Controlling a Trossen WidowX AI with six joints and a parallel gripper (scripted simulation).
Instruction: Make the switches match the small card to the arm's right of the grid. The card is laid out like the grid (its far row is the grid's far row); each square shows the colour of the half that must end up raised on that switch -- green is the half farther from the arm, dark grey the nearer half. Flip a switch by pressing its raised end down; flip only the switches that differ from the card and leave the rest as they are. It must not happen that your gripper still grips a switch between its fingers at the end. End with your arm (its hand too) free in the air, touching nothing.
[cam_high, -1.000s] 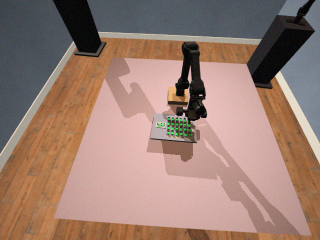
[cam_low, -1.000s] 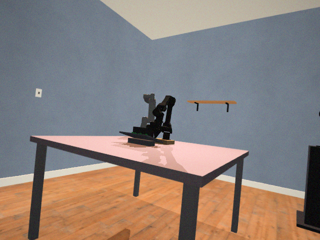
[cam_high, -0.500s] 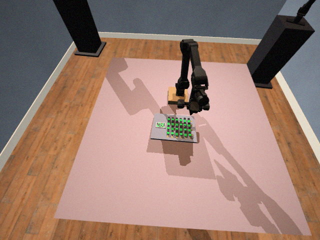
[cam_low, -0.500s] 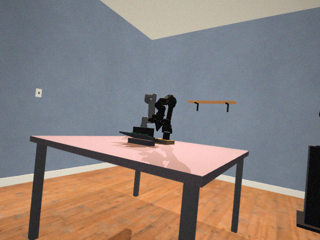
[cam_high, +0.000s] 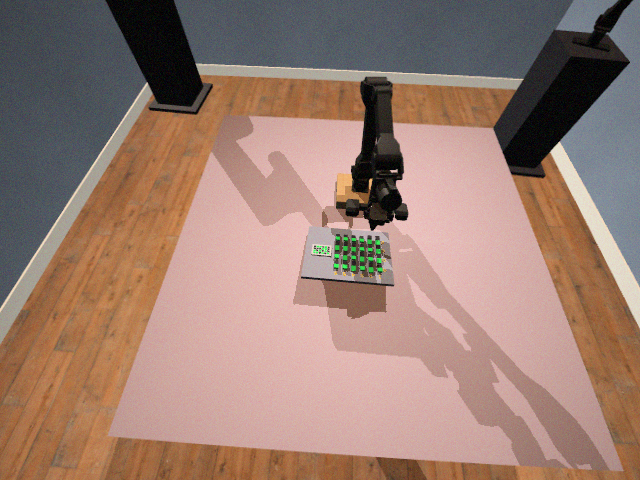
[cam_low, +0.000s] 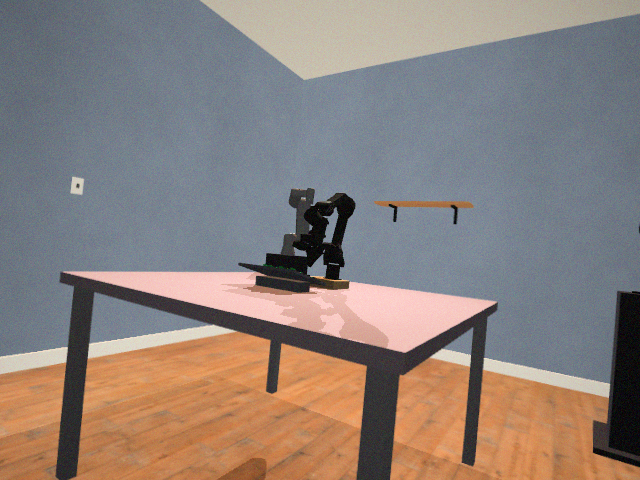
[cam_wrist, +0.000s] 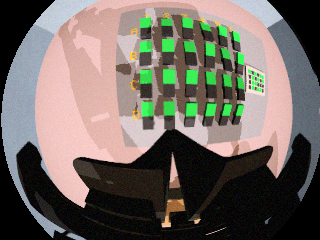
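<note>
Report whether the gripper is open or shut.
Shut and empty: in the wrist view the gripper fingers meet in a single point, nothing between them, just short of the switch grid.

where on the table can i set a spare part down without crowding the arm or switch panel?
Bare mat shows between the grey switch panel and the table's near edge, and left of the panel toward the black post. It is crowded at the panel's far edge, where the shut gripper and arm base sit.
</note>
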